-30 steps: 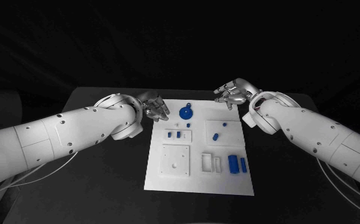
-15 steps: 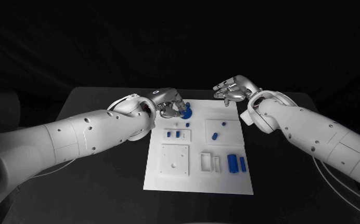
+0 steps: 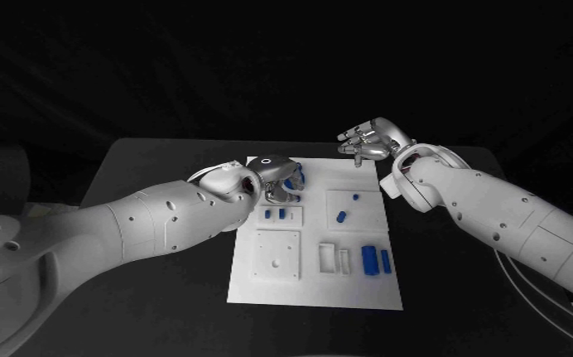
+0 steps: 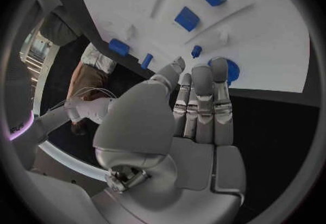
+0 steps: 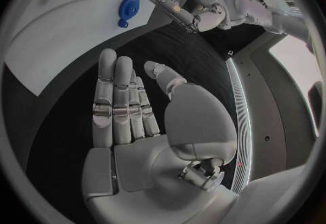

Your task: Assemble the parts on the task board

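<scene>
Assembly barely begun, parts loose on the task board (image 3: 313, 291).
Left hand (image 3: 277, 176), fingers straight, empty, reaches at the round blue part (image 4: 225, 70) far-left; right hand (image 3: 372, 141) open, empty, off the far-right corner.

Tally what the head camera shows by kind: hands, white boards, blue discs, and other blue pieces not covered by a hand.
Hands: 2 (left hand, right hand)
White board: 1
Blue disc: 1
Other blue pieces: 6
Total: 10
</scene>
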Controlling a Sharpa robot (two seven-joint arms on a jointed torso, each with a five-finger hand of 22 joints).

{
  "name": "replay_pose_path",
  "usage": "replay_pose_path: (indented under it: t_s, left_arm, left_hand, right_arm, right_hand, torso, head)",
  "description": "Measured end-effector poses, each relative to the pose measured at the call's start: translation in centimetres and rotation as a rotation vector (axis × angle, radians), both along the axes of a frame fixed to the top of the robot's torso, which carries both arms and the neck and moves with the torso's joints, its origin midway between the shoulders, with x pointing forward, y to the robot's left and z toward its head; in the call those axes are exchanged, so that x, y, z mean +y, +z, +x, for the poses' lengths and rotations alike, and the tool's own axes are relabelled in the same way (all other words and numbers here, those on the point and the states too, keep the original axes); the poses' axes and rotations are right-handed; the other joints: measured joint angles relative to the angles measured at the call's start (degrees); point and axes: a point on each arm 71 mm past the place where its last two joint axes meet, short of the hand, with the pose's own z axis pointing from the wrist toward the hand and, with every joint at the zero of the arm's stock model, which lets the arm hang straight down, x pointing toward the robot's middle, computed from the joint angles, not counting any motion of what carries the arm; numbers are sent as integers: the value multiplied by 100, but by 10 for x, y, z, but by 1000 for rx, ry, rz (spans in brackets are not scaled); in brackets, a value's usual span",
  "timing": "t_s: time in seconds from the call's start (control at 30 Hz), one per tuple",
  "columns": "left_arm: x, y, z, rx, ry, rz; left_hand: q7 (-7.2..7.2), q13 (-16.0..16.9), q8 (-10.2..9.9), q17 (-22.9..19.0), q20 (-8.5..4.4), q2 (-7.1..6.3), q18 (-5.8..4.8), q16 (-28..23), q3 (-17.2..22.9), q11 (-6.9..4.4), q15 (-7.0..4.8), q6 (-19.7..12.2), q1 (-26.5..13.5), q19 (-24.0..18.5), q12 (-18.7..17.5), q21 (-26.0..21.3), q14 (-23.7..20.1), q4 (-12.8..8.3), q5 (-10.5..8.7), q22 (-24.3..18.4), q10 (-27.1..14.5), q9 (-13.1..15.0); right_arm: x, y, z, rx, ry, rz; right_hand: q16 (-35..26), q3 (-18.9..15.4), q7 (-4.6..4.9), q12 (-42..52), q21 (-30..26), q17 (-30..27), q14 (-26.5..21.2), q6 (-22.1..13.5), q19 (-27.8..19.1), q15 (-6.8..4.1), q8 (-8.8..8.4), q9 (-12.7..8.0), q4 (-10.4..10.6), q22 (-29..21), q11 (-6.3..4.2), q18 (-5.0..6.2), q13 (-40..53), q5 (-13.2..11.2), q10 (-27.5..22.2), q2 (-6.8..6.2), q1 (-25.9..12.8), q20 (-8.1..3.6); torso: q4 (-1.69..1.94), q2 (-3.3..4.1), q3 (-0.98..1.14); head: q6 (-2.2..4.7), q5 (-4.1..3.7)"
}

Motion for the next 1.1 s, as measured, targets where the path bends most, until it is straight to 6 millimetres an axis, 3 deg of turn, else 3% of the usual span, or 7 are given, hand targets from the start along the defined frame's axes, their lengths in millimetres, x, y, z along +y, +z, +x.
replay_pose_path:
  t_s: [0.27, 0.53, 0.77, 0.87, 1.1]
  left_arm:
    - [-4, -10, 1, -7, -11, 39]
    - [-7, -12, 3, -17, -14, 51]
    - [-9, -15, 5, -18, -10, 62]
    - [-8, -16, 6, -17, -4, 68]
    - [-5, -18, 9, -15, 7, 79]
  left_hand:
    - [2, -5, 0, -24, 19, -67, 0, 36, -131, 33, -14, -273, 67, 19, 0, 29, 44, 15, 22, -1, -374, -22]
    - [0, -5, 0, -30, 19, -27, -1, 169, -221, 15, -36, -328, 109, 19, 0, 52, 105, 30, 35, -1, -362, -22]
    - [13, -4, 0, -23, 19, -22, 2, 254, 32, -12, -16, -231, 114, 19, 0, 138, 126, 35, 70, -2, -194, -22]
    - [21, -10, 0, -24, 20, 22, 86, 294, 219, -15, -16, -181, 71, 19, 0, 230, 125, 49, 70, -2, -123, -22]
    - [71, -9, 0, -24, 20, 70, 87, 302, 439, -14, 14, -70, 84, 19, 0, 341, 156, 66, 91, -2, 15, -21]
  right_arm:
    - [2, 2, 0, -7, 2, 5]
    - [3, 4, 0, -11, 3, 8]
    - [5, 5, 0, -13, 7, 11]
    - [5, 5, 0, -13, 8, 12]
    - [6, 5, 0, -14, 9, 12]
  right_hand:
    - [0, 0, 0, 0, 0, 0, 0, -1, 20, 0, 0, 0, 0, -34, 0, -2, 0, 0, -40, 0, 0, 20]
    - [-21, 0, 0, 0, 0, 1, 0, -1, 20, 0, 0, -1, 0, -58, 0, -5, 1, 46, -40, 0, 0, 20]
    - [-20, 15, -1, 0, 25, 1, 0, -1, 20, 0, 0, -1, 15, -71, 0, -7, 1, 66, -40, 0, 0, 20]
    - [-20, 15, -1, 0, 26, 1, 0, -1, 20, 0, 0, -1, 15, -71, 0, -7, 1, 66, -40, 0, 1, 20]
    - [-20, 15, -1, 0, 26, 1, 0, 0, 20, 0, 0, -2, 15, -71, 0, -9, 1, 66, -40, 0, 1, 20]
  torso:
    - [-18, 21, -7]
    - [-28, 31, -11]
    - [-32, 32, -11]
    - [-30, 32, -11]
    - [-24, 29, -10]
  head:
    - [7, -8]
    - [7, -9]
    - [-6, -25]
    - [-13, -27]
    - [-16, -41]
